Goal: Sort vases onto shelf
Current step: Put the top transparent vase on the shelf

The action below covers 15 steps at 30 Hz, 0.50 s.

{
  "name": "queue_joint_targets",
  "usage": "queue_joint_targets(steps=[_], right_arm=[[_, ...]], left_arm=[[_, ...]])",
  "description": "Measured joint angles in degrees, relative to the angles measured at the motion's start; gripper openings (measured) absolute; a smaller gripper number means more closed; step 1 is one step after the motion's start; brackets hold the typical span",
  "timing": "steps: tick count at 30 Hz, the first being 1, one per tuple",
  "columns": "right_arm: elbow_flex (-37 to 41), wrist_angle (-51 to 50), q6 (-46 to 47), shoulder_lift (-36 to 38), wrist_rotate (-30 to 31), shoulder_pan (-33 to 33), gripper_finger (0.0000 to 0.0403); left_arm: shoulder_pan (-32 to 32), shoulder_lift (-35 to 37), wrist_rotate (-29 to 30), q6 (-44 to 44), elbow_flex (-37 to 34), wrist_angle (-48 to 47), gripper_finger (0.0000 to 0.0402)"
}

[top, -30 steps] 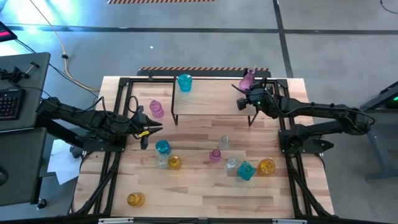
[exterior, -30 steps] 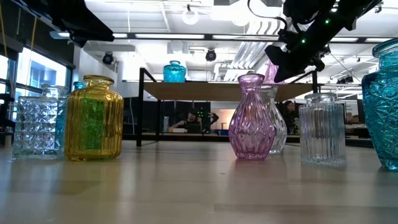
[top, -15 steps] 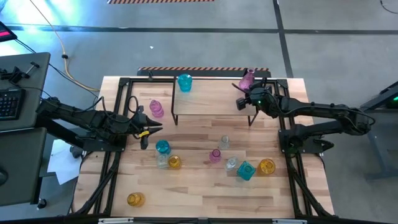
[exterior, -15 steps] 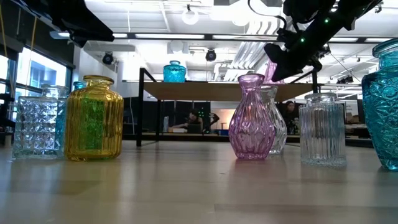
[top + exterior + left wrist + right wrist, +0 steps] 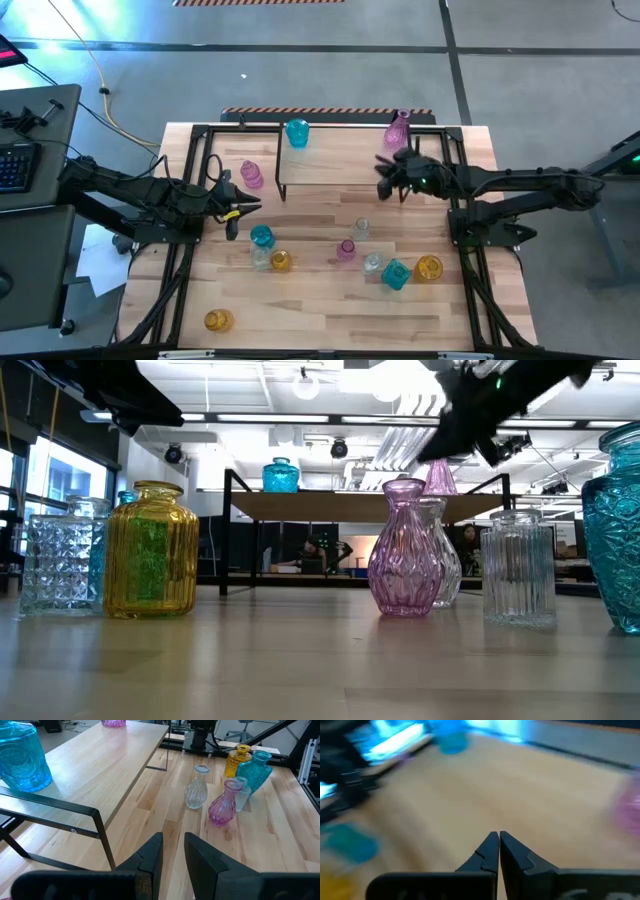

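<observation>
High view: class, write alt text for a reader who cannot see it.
A small shelf on a wooden table holds a blue vase and a pink vase. The right gripper, shut and empty, hangs over the shelf; more vases stand below.

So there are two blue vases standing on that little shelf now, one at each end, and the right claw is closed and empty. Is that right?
Not quite. The shelf holds one teal-blue vase at one end, but the vase at the other end is a pink vase, as the high view shows. The rest holds: the right gripper is shut with nothing in it.
</observation>
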State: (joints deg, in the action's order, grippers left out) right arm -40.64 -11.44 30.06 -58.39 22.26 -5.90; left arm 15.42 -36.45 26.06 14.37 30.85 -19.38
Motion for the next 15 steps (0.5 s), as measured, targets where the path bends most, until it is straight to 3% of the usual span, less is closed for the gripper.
queue_joint_targets(steps=[8,15], right_arm=[[-12.7,-3.3,-3.0,-2.4,-2.6,16.3,0.0],[-30.5,-20.8,-3.1,-15.5,-1.7,23.3,0.0]], left_arm=[[0.0,0.0,0.0,0.0,0.0,0.1,0.0072],[0.0,0.0,0.0,0.0,0.0,0.5,0.0072]])
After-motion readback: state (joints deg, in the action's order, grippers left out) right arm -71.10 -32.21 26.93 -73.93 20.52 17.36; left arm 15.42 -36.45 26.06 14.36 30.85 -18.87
